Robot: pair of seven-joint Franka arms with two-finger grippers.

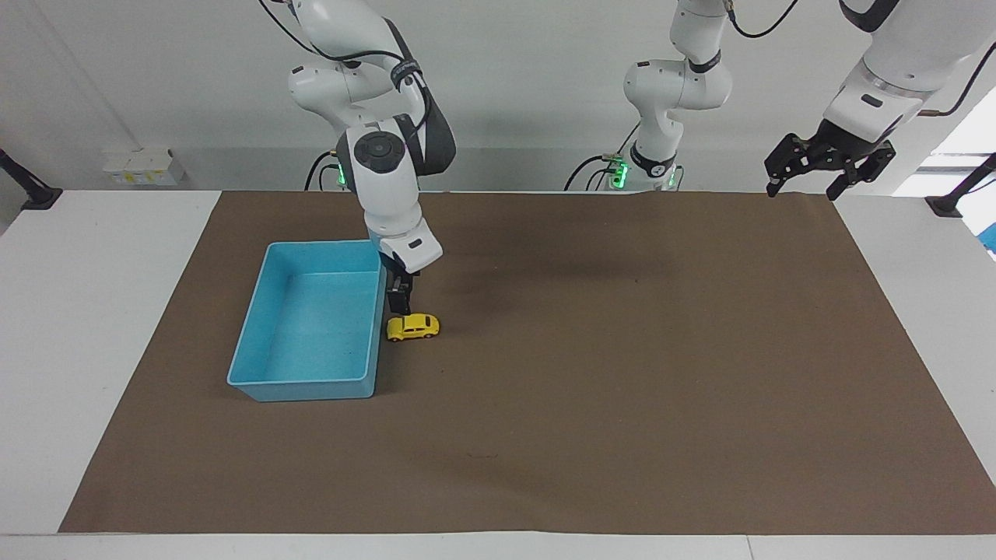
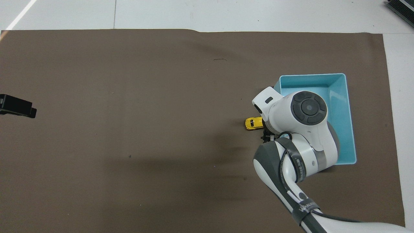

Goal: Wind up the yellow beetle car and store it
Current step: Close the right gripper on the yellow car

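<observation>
The yellow beetle car [image 1: 413, 327] stands on the brown mat, right beside the light-blue bin's [image 1: 323, 244] long wall on the side toward the left arm's end. My right gripper [image 1: 401, 302] hangs pointing down just above the car, close to the bin's wall, with a small gap to the roof. In the overhead view the right arm's wrist covers one end of the car [image 2: 252, 123] and part of the bin [image 2: 312, 75]. My left gripper [image 1: 805, 175] is open and empty, raised over the mat's corner by its own base; it waits there and also shows in the overhead view [image 2: 17, 108].
The brown mat [image 1: 622, 373] covers most of the white table [image 1: 93, 311]. The bin holds nothing. The two arm bases stand at the table's robot edge.
</observation>
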